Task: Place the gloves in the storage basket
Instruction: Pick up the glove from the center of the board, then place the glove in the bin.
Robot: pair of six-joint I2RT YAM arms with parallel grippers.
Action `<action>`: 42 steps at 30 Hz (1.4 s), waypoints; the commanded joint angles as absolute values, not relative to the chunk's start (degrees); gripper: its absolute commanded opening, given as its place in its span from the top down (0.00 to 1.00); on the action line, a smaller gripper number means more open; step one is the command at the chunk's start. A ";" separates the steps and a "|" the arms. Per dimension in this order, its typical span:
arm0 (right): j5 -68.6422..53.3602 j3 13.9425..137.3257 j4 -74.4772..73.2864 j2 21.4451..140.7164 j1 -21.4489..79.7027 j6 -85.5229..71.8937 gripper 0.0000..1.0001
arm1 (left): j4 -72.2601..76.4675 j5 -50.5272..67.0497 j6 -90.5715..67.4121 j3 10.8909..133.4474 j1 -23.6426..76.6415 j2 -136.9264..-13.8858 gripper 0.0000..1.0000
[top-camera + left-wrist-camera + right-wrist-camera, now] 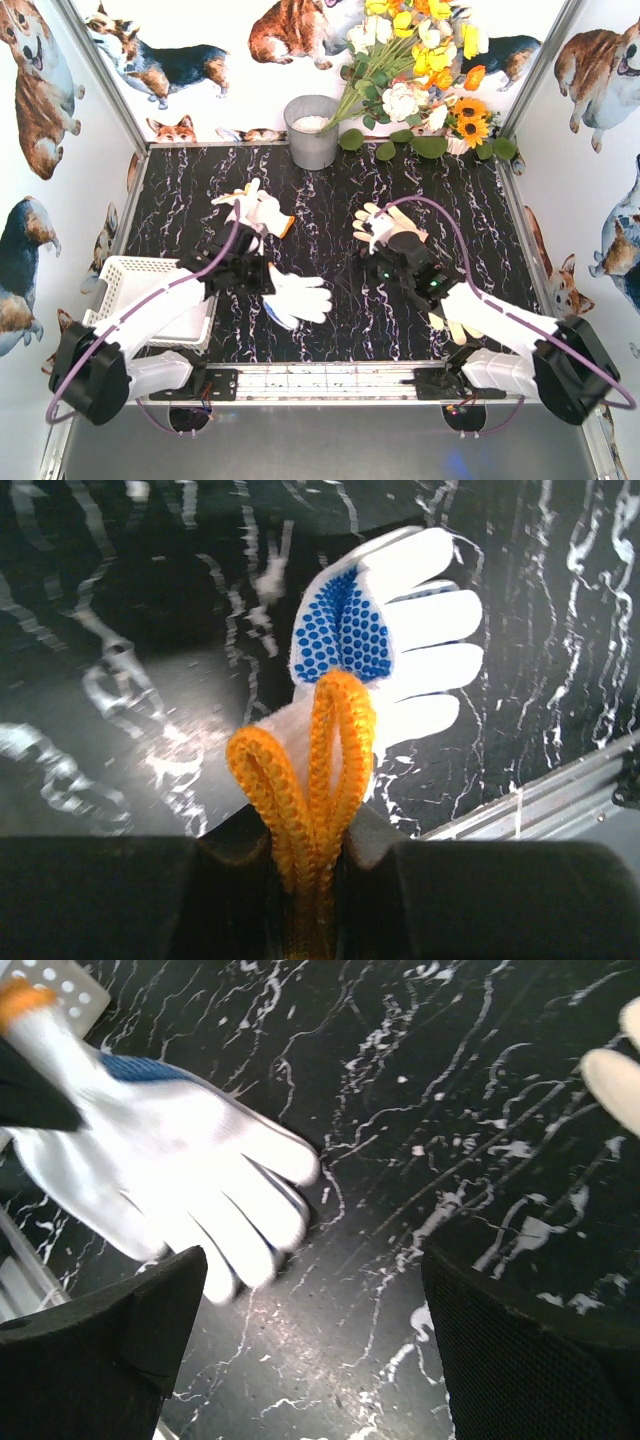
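My left gripper (258,276) is shut on the orange cuff of a white glove (300,298). In the left wrist view (315,880) this glove (400,650) hangs out with a blue dotted patch, just above the black table. The glove also shows in the right wrist view (170,1170). My right gripper (378,268) is open and empty over bare table (315,1340), right of that glove. A second white glove with an orange cuff (256,210) lies farther back. A cream-yellow glove (384,226) lies behind my right gripper, and another (455,326) is partly hidden under the right arm. The white storage basket (125,275) stands at the left edge.
A grey metal bucket (312,132) stands at the back centre, with a bunch of white and yellow flowers (420,70) beside it. Walls with dog pictures close in the table on three sides. A metal rail (330,380) runs along the near edge.
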State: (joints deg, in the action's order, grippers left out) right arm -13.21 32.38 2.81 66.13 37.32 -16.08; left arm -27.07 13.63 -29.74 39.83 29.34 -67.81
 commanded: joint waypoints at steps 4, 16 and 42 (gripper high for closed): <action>-6.17 29.26 1.84 57.48 36.05 -13.67 0.08 | -53.41 1.90 -29.88 51.47 25.06 -64.56 1.00; -3.72 24.86 0.80 51.55 35.86 -12.20 0.07 | -72.60 -2.97 -27.36 65.44 18.55 -63.38 1.00; -1.91 19.39 0.63 42.19 35.71 -11.40 0.03 | -71.72 -12.09 -15.21 68.45 0.88 -65.82 1.00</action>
